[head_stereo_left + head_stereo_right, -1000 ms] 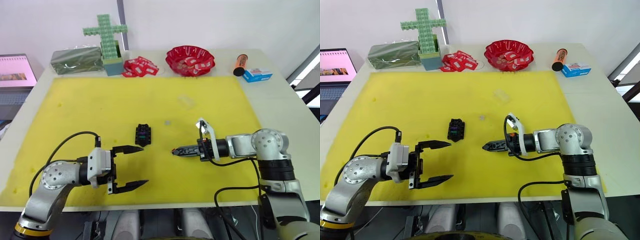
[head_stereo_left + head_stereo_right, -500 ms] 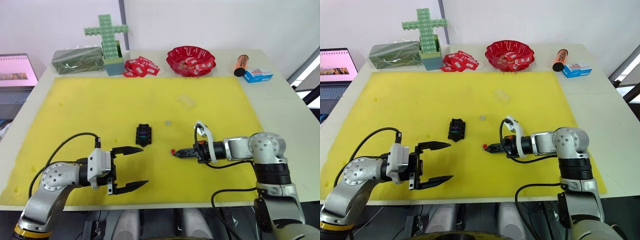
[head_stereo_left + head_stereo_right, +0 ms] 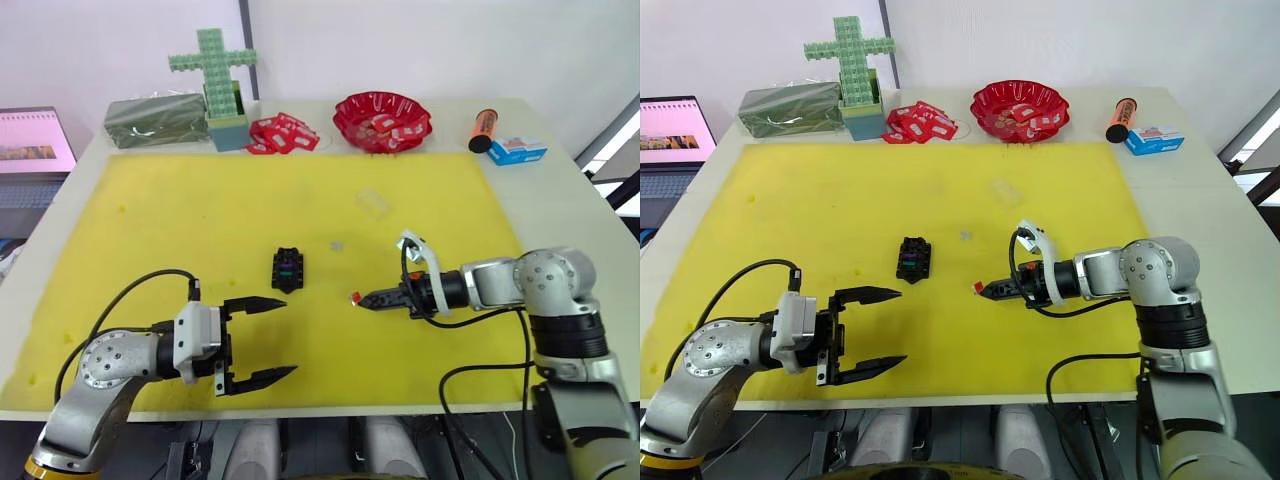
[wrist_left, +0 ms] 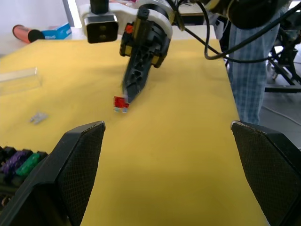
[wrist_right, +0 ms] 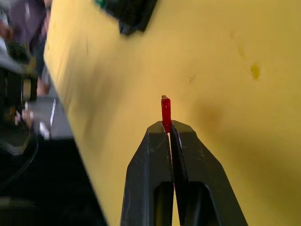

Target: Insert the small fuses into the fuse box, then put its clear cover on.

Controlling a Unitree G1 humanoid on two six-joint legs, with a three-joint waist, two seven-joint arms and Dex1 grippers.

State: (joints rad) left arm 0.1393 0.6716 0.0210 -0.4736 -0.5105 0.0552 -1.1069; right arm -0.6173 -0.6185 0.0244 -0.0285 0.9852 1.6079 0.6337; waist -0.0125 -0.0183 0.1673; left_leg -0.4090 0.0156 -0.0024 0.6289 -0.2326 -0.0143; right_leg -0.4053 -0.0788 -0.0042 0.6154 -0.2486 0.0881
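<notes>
Right wrist view: thin red fuse (image 5: 166, 113) in black pincer (image 5: 169, 129).

A lab: foam-matted test table (image 3: 150, 215) beside a laptop (image 3: 33, 150).

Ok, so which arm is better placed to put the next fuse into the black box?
The right. Its gripper already pinches the red fuse, just right of the fuse box. The left gripper sits open and empty, nearer the mat's front edge.
</notes>
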